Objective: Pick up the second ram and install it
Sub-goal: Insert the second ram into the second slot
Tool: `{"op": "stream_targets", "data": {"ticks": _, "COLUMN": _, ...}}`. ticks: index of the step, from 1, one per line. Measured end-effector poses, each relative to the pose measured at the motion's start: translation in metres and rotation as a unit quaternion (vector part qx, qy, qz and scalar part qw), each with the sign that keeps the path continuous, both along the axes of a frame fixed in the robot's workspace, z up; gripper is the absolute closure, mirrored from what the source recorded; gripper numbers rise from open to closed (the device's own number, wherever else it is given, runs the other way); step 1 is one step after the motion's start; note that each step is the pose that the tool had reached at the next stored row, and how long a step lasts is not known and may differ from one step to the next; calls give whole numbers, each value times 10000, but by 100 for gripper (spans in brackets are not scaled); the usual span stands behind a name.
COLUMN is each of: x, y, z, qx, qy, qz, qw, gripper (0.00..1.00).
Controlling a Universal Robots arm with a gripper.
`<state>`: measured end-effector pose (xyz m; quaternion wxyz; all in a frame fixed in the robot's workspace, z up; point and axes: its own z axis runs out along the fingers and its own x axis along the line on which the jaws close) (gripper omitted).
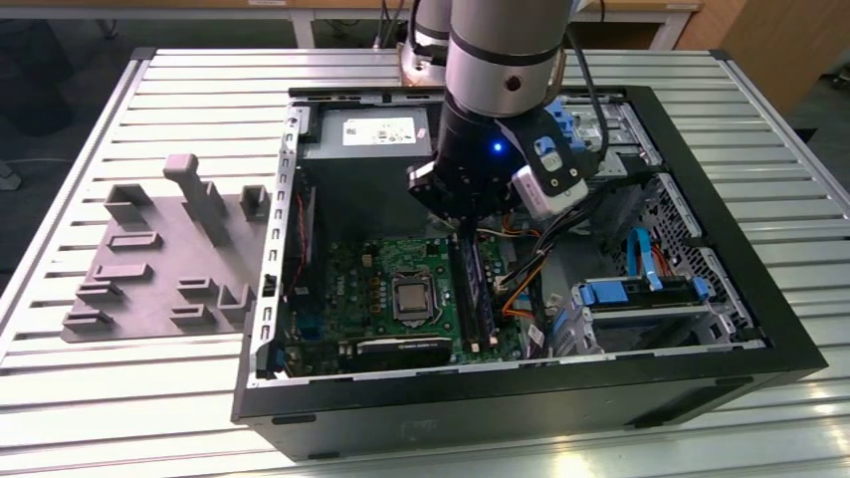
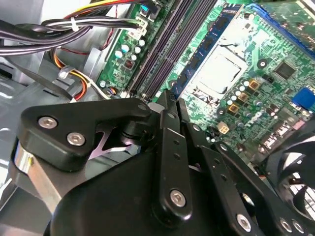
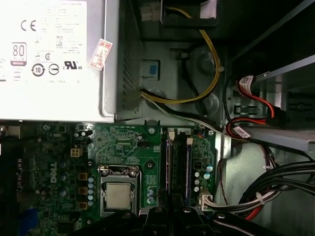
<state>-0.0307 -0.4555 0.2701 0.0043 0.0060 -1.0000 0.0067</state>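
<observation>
The gripper [image 2: 167, 98] hangs low over the slots [image 2: 162, 51] beside the CPU [image 2: 221, 69], fingers seemingly pressed together with nothing visibly between them. A blue-green ram [image 2: 204, 51] appears to stand in the slot nearest the CPU. Pressing should go straight down, evenly, until both latches catch

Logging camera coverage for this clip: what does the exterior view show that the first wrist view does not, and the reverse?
Exterior view alone: the whole open computer case on a slatted table, a grey foam tray toward the exterior view's left, and the arm reaching down inside. First wrist view alone: the labelled power supply seen close up, and yellow cables. Both: the green motherboard with its processor and the black memory slots.
</observation>
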Motion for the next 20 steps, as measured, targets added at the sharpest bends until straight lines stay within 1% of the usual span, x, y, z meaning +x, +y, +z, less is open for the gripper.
{"op": "stream_targets", "data": {"ticks": 13, "x": 34, "y": 0, "z": -207, "qx": 0, "qy": 2, "qz": -88, "qw": 10000, "gripper": 86}}
{"op": "stream_targets", "data": {"ticks": 20, "x": 39, "y": 0, "z": -216, "qx": 0, "qy": 3, "qz": -93, "qw": 10000, "gripper": 86}}
